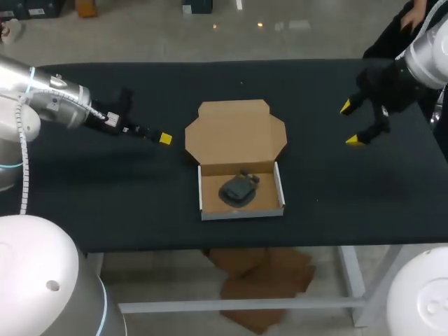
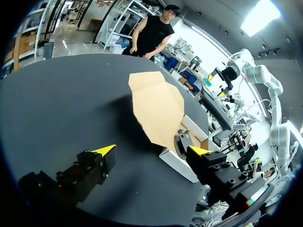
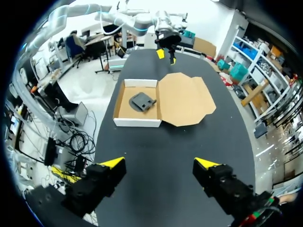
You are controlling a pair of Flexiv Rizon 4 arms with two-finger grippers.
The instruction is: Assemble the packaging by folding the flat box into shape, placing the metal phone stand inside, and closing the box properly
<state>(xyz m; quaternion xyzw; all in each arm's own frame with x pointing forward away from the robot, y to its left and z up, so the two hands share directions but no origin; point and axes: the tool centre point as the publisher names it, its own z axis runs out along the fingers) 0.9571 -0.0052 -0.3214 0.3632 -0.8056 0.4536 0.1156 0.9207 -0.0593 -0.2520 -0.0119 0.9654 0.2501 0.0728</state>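
The cardboard box [image 1: 241, 203] stands folded in the middle of the table, its white-edged tray at the front. Its brown lid [image 1: 236, 131] lies open and flat behind it. The dark metal phone stand [image 1: 239, 189] rests inside the tray. My left gripper [image 1: 162, 138] hovers just left of the lid, open and holding nothing. From the left wrist view [image 2: 151, 151] the lid [image 2: 158, 106] and tray [image 2: 182, 163] lie ahead. My right gripper [image 1: 350, 124] hangs far right of the box, open and holding nothing. From the right wrist view [image 3: 159, 163] the tray [image 3: 137, 122], stand [image 3: 142, 100] and lid [image 3: 184, 98] lie ahead.
The black tabletop [image 1: 105, 196] stretches wide on both sides of the box. The tray's front wall sits a short way back from the table's front edge [image 1: 231, 246].
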